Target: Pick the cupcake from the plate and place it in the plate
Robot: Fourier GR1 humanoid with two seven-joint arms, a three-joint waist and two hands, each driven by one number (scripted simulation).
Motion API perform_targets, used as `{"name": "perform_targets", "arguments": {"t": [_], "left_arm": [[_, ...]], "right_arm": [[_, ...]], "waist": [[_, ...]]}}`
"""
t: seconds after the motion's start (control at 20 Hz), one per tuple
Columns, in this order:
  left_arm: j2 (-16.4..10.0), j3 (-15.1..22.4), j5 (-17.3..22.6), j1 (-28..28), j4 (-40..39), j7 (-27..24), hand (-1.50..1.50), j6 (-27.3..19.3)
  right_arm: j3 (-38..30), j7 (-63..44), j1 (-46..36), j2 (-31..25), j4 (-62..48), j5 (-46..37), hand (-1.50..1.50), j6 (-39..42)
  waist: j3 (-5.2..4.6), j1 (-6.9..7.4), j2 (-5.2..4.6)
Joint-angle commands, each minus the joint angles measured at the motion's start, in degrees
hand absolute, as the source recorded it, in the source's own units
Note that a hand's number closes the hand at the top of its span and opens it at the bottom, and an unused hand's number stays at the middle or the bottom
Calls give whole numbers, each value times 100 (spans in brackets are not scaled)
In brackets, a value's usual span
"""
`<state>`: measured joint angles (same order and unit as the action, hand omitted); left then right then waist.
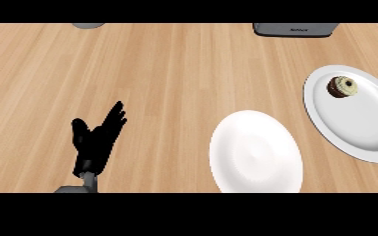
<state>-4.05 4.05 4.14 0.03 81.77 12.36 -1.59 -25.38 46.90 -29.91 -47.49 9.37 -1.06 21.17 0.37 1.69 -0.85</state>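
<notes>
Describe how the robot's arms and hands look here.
Only the left arm shows. Its left hand is plain black, with slim fingers and a thumb, narrowing to a black wrist on a grey forearm. No cables or markings visible. The right hand is out of view.

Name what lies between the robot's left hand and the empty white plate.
Nothing. The head view shows only bare wooden counter between the left hand and the empty plate.

The matte black left hand (94, 141) has slim, tapering fingers (115, 116) and a shorter thumb; a narrow wrist joins it to a grey forearm (74, 189).
</notes>
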Motion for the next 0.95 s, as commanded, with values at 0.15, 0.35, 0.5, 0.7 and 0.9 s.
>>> {"name": "perform_targets", "arguments": {"t": [0.15,0.35,0.5,0.7,0.9], "left_arm": [[62,-23,-5,-56,-231,-93,0,3],[-184,-189,99,51,-41,21,0,124],[16,-45,45,162,1,-103,0,49],[-49,-153,113,-95,-36,207,0,40],[128,90,-102,197,24,-85,0,-60]], "right_arm": [[234,781,703,-314,167,-191,-150,1248],[403,1257,1193,-326,342,-372,-150,1020],[471,1528,1544,-342,373,-448,-150,878],[504,1624,1681,-281,439,-446,-150,783],[513,1641,1774,-325,451,-433,-150,740]], "waist": [[0,-77,16],[5,-77,30],[3,-104,42],[-2,-134,49],[-2,-108,57]]}}
